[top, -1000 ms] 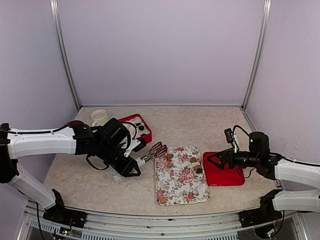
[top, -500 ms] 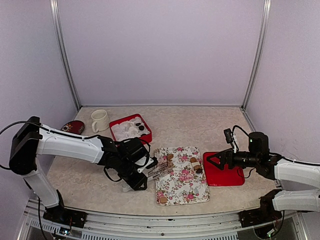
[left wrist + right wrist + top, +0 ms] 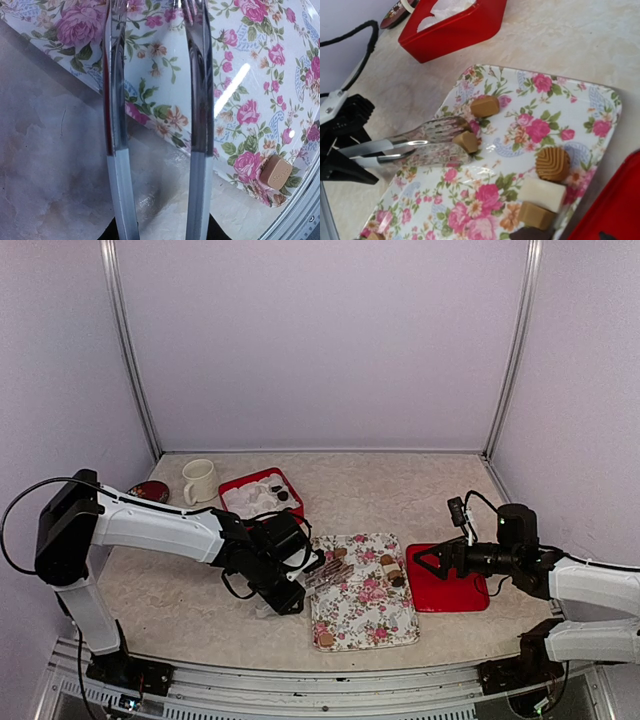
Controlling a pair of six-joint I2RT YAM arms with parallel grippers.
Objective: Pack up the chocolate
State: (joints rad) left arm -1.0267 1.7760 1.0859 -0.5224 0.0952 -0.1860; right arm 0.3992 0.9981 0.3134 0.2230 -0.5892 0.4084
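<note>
Shiny fork-tipped tongs (image 3: 420,147) touch a square tan chocolate (image 3: 466,141) on the floral tray (image 3: 580,107).

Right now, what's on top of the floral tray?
Loose chocolates, tan, white and dark; one tan piece sits at the tips of the tongs. The tray beneath the tongs is uncovered.

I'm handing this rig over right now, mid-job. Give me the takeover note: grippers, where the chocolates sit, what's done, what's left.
Left gripper: shut on the tongs, whose tips are at a tan chocolate lying on the floral tray. Whether they have gripped it is unclear.
Right gripper: looks open and empty, above the red lid.
Done: a few pieces lie in the red box.
Left: everything on the tray, tan, white and dark, including the round tan one.
</note>
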